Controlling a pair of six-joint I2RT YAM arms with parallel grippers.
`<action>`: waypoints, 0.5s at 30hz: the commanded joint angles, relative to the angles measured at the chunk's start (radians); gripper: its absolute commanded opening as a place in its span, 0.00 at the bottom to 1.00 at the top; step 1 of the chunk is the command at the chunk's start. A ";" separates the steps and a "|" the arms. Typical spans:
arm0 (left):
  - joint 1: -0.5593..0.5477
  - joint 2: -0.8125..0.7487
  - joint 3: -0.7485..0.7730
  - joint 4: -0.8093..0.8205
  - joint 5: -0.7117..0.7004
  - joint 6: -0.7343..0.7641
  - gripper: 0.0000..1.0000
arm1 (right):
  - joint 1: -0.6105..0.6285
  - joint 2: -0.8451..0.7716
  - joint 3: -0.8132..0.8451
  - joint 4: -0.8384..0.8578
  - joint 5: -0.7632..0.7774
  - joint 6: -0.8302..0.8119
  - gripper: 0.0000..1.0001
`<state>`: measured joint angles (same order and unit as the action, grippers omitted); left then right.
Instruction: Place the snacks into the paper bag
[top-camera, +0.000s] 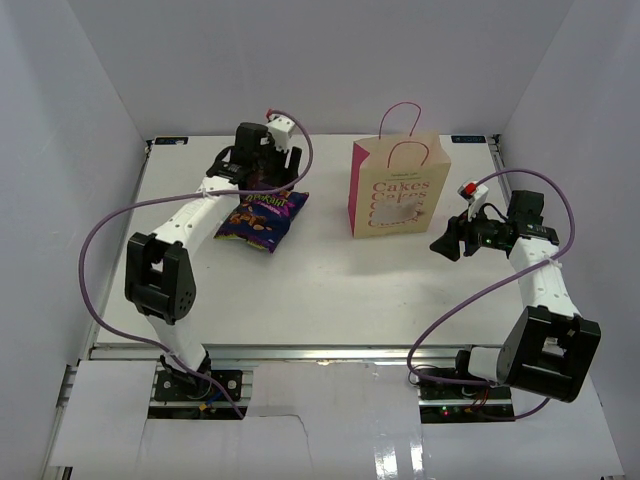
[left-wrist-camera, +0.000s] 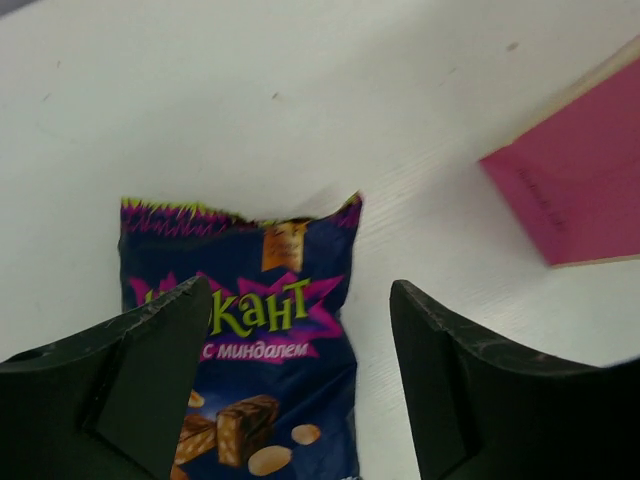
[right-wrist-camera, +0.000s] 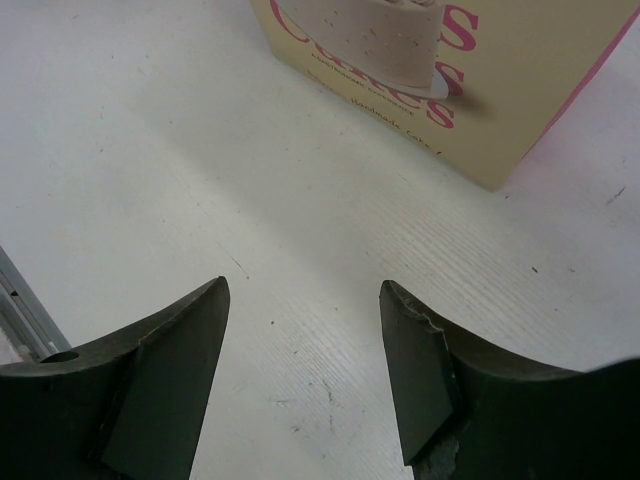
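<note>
Top external view: the purple snack bag (top-camera: 262, 218) lies on the counter (top-camera: 330, 290), left of the upright paper bag (top-camera: 398, 190) (not yet inside); left tool (left-wrist-camera: 300, 300) spread wide above it, right tool (right-wrist-camera: 305, 295) part open to the right of the paper bag, holding nothing

- A flat white matte tabletop (top-camera: 330, 290) is shown, marked with faint dark specks and fine scratches.
- Plain white enclosure walls (top-camera: 60, 120) are set at its left, far and right sides.
- A silver metal rail (top-camera: 330, 351) is fitted along its near edge.
- White flat panels (top-camera: 340, 420) with notched cut-outs are laid before the rail.
</note>
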<state>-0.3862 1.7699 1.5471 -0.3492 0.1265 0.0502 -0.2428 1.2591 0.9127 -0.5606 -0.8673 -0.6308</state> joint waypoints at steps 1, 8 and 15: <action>0.007 0.032 0.005 -0.111 -0.097 0.122 0.84 | -0.007 0.028 0.041 -0.018 -0.022 0.003 0.68; -0.020 0.239 0.142 -0.085 -0.188 0.154 0.98 | -0.007 0.033 0.064 -0.033 -0.004 0.003 0.68; -0.085 0.371 0.249 -0.065 -0.402 0.169 0.97 | -0.007 0.008 0.038 -0.039 0.019 0.003 0.69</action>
<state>-0.4442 2.1548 1.7332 -0.4362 -0.1253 0.2008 -0.2432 1.2995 0.9352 -0.5842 -0.8455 -0.6296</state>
